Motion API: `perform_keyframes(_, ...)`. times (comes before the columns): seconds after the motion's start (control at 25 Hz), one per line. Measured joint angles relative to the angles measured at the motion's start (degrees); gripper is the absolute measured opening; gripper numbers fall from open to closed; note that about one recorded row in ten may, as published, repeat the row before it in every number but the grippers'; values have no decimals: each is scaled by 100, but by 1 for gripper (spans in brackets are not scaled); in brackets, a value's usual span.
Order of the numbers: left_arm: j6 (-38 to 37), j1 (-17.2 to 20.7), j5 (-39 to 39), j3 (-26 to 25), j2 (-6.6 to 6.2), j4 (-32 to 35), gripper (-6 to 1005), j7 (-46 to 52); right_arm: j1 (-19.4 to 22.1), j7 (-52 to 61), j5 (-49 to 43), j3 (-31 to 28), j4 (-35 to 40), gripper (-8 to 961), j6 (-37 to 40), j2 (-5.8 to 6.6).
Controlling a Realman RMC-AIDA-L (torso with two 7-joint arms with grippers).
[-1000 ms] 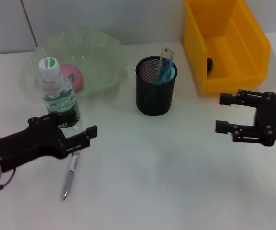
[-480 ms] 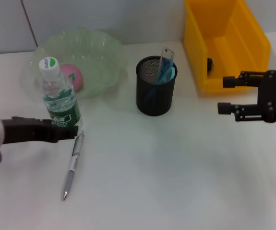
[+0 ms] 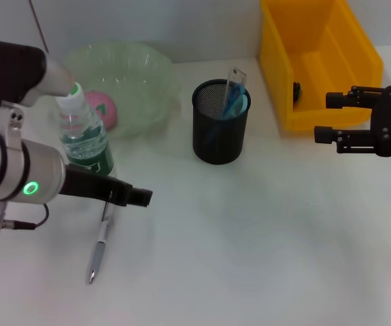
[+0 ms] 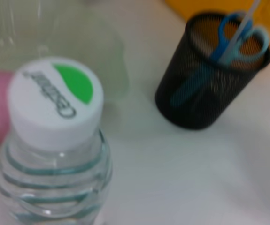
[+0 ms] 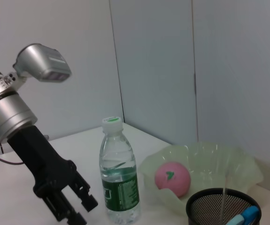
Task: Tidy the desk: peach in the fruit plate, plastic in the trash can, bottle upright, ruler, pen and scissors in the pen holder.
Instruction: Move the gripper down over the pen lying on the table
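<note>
Left gripper [image 3: 137, 197] over pen [image 3: 100, 239] — open-fingered

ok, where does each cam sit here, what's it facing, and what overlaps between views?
Head view: high on the robot, looking forward and down at the desk; shows left gripper over the pen and right gripper by the yellow bin.
Left wrist view: just above the bottle, facing the pen holder; no own fingers visible.
Right wrist view: low, looking across the desk at the left arm; no own fingers visible.
Shared: bottle, pen holder and peach appear in all three.
</note>
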State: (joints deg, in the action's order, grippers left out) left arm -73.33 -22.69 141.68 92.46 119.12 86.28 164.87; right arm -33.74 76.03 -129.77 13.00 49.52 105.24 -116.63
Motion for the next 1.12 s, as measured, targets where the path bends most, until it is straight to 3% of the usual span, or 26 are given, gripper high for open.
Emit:
perform_keyframes(0.68,-309,-798,722,21,7,-1052,725,21,2,-1,14,39,-12,749,-181,-108)
perform_keyframes(1.12,-366,-1034,904,56,6,-1360,719,26,19,-17,22,40,13,748,-198,-150)
